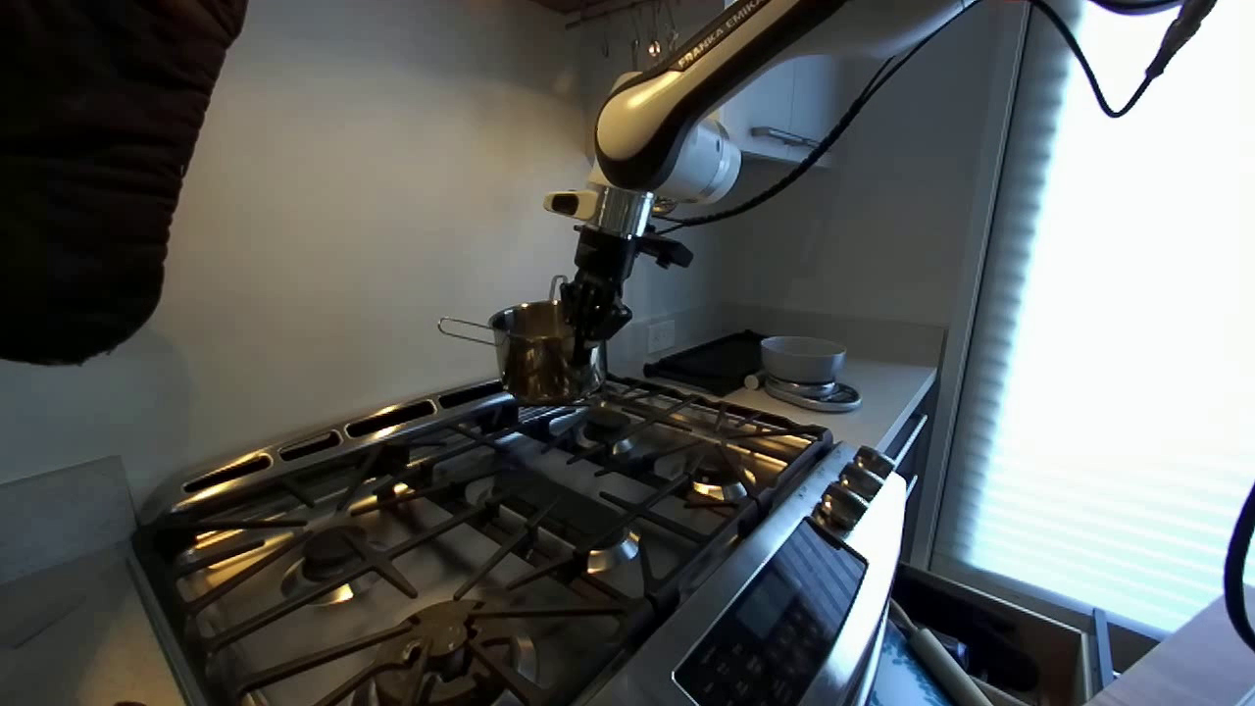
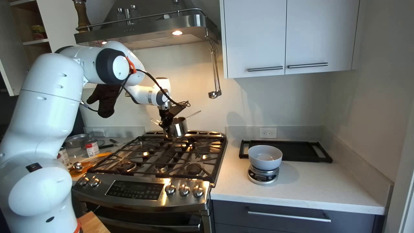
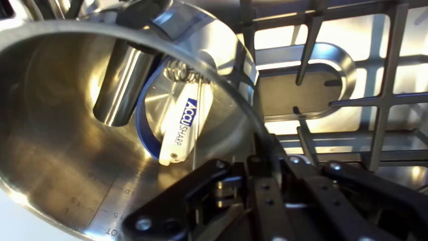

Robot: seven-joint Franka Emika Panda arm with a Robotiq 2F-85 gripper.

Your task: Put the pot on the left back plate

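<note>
One pot (image 1: 537, 365) hung mid-frame in an exterior view, seemingly clear of the grates (image 3: 384, 101), wall pinched in the gripper (image 1: 588, 345). You needed a level carry to the left back plate (image 1: 331, 551), lower left, then slow lowering; the sharpener (image 3: 183, 125) inside seemed liable to slide.

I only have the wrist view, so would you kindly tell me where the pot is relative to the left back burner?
Observer: In an exterior view, the pot is off the left back burner, nearer the counter with the black tray.
Operator: Thank you; what else stands on that counter?
Observer: A white bowl, set on a digital kitchen scale.
</note>
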